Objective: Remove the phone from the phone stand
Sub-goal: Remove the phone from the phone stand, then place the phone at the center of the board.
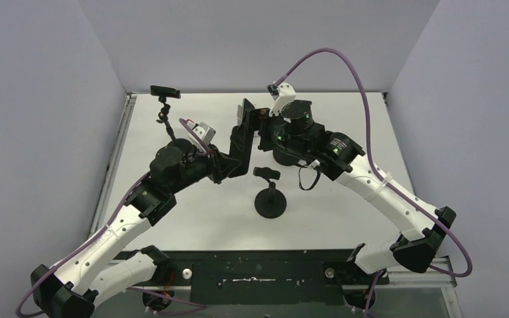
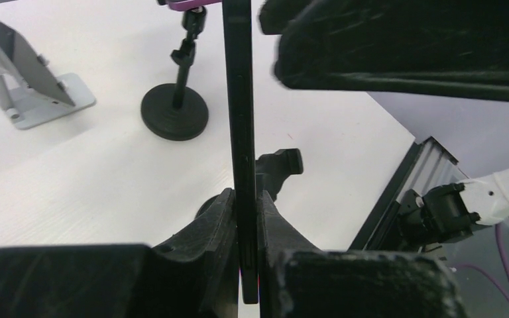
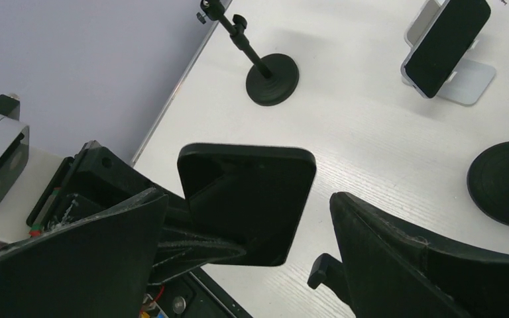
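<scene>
My left gripper (image 1: 236, 158) is shut on the black phone (image 1: 246, 129) and holds it upright, in the air, above the table. In the left wrist view the phone (image 2: 240, 99) stands edge-on, pinched between both fingers (image 2: 215, 218). The black phone stand (image 1: 270, 199) stands below and to the right, its clamp (image 1: 265, 173) empty and apart from the phone; the clamp also shows in the left wrist view (image 2: 280, 165). My right gripper (image 1: 263, 126) is open beside the phone's far end. In the right wrist view its gripper (image 3: 250, 195) has its jaws spread on either side of the phone (image 3: 252, 192).
A silver stand (image 3: 467, 83) holds another dark phone (image 3: 445, 45). A second black stand (image 2: 174, 112) carries a purple phone (image 2: 185, 3). A third black pole stand (image 3: 272, 76) stands near the table's left edge. A black rail (image 1: 258, 271) runs along the near edge.
</scene>
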Tool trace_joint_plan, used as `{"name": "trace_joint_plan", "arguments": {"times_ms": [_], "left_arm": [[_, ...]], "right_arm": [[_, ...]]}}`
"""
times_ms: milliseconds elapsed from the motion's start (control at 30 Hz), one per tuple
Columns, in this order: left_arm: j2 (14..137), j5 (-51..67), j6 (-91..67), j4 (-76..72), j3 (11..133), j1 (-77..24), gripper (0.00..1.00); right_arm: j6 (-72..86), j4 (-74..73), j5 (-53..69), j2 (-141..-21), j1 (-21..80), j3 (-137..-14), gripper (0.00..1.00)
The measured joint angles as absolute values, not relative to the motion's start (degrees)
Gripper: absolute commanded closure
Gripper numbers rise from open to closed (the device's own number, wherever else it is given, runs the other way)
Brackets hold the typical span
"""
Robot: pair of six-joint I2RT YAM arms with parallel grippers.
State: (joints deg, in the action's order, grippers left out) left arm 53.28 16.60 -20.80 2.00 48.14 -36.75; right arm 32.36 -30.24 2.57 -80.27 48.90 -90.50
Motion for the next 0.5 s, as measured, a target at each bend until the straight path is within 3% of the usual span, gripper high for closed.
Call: {"name": "trace_joint_plan", "arguments": {"times_ms": [200,500], "left_arm": [[49.0,8.6,-22.6,3.9,44.4,-36.7,1.0],[50.5,2.8,-31.0,10.5,35.5,-36.2,1.0]], "right_arm": [[30.4,-30.7,2.1,-75.7,49.1,-86.8,0.0],[28.2,-27.6,-6.9,-55.7,49.2,-65.4,0.0]]}}
